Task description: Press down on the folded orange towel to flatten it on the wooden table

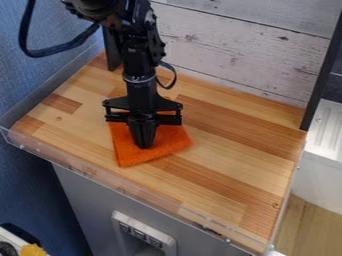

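Orange cloth (130, 155) lies beneath our clenched fingers (137, 134), seemingly pressing on it rather than gripping it, so we'd need a sure pinch before moving it.

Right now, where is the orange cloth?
In the camera view, the orange cloth lies just left of the picture's centre on the wooden tabletop, directly below the black gripper.

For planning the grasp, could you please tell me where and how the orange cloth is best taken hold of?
Probably near its middle, from straight above, where the gripper hangs: the cloth lies flat on the wooden top, so its low edges offer little from the side.
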You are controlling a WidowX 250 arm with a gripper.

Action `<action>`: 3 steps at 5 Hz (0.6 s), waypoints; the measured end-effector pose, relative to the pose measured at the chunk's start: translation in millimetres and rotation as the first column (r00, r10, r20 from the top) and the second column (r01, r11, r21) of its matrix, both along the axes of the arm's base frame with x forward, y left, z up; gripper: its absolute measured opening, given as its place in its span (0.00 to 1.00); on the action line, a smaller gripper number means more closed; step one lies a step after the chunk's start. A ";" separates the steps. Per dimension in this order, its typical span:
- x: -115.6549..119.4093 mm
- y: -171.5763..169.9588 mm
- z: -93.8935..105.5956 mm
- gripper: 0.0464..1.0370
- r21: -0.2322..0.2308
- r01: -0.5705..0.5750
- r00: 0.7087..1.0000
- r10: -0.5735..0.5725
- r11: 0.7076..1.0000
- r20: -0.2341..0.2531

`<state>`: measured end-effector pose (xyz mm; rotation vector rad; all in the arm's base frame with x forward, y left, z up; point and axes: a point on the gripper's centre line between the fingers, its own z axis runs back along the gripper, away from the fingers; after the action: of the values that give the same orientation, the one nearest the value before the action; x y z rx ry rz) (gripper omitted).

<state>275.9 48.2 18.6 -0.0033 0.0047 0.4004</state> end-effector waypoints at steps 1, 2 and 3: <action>-1.1 0.9 -2.1 0.04 -0.003 0.014 1.000 -0.014 1.000 -0.009; -6.6 2.6 3.1 0.20 -0.016 0.043 0.999 -0.044 0.999 -0.031; -13.3 8.8 21.3 0.33 -0.023 0.102 0.994 -0.103 0.995 -0.030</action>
<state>262.6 57.0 39.9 -0.0180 0.0403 0.2979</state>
